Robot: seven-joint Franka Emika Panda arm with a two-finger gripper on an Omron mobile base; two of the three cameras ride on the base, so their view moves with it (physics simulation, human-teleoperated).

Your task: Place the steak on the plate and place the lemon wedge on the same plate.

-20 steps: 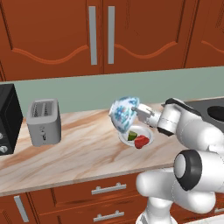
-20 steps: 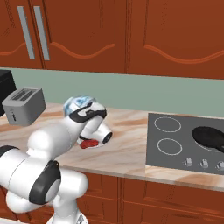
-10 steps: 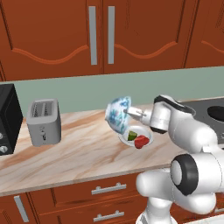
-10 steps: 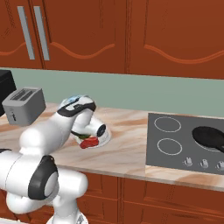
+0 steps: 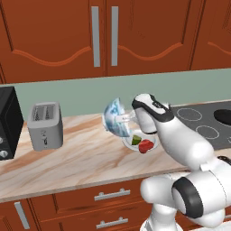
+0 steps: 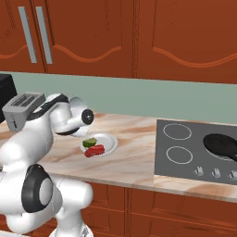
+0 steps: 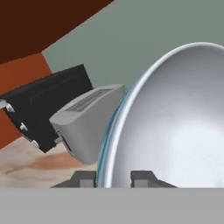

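Steak (image 6: 95, 151) and lemon wedge (image 6: 89, 141) together on the plate (image 6: 109, 143).
Gripper (image 7: 114, 178) clamps the pale blue bowl (image 5: 115, 122) by its rim, tipped on edge above the counter (image 5: 81, 155), beside the plate.

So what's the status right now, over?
Pincer shut on the pale blue bowl's rim, bowl held tilted above the counter. Steak and lemon wedge both on the plate.
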